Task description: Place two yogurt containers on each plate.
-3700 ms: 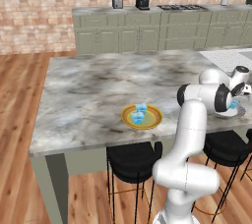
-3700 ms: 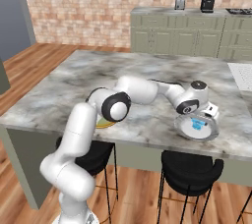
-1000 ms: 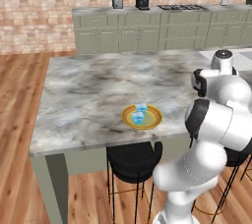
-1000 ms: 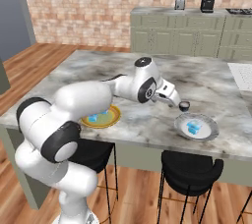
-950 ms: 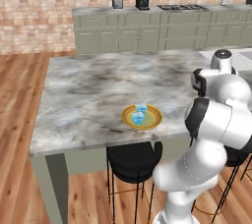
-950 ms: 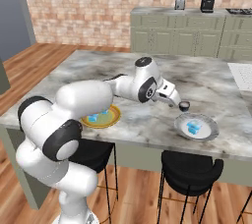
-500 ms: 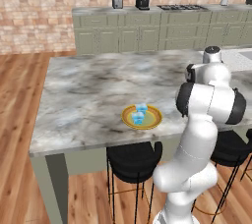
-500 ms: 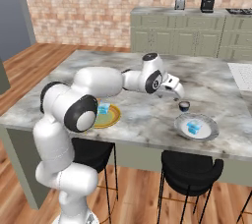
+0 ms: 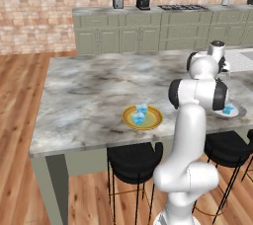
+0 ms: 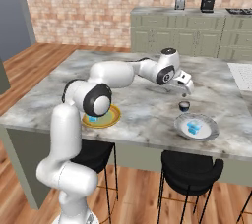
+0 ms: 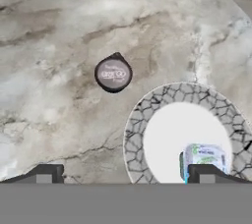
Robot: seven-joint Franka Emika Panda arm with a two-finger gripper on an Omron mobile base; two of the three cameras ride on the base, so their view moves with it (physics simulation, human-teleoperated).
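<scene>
A white robot arm reaches over a grey marble kitchen island [image 9: 89,86], with black bar stools [image 10: 192,169] tucked under the near edge.

Closest to the island's front edge sits a plate with a yellow-orange rim [image 9: 143,118], and on it stand two small light-blue yogurt cups [image 9: 140,113], side by side and touching or nearly so. In the right base view this plate [image 10: 109,118] is partly hidden behind the arm's elbow.

Further along the same edge lies a shallow grey-white plate [image 10: 197,126] with a speckled stone-like rim. It holds light-blue yogurt cups [image 10: 193,126] near its middle; they sit so close together that it is hard to tell them apart. In the hand view one cup with a whitish top [image 11: 204,158] shows on the plate's white centre [image 11: 172,139].

Just beyond the grey-white plate, apart from it, a small dark round cup with a greyish lid [image 10: 183,105] stands on the marble. The hand view shows its lid from above [image 11: 113,74].

The gripper [image 10: 186,87] hovers above the marble just behind the dark cup, its jaws spread wide and holding nothing. Its fingertips [image 11: 45,174] sit far apart at the bottom of the hand view.

Behind the island run green cabinets [image 9: 148,36] against a brick wall, with a coffee maker [image 9: 143,0] and a toaster [image 9: 117,3] on their counter.
</scene>
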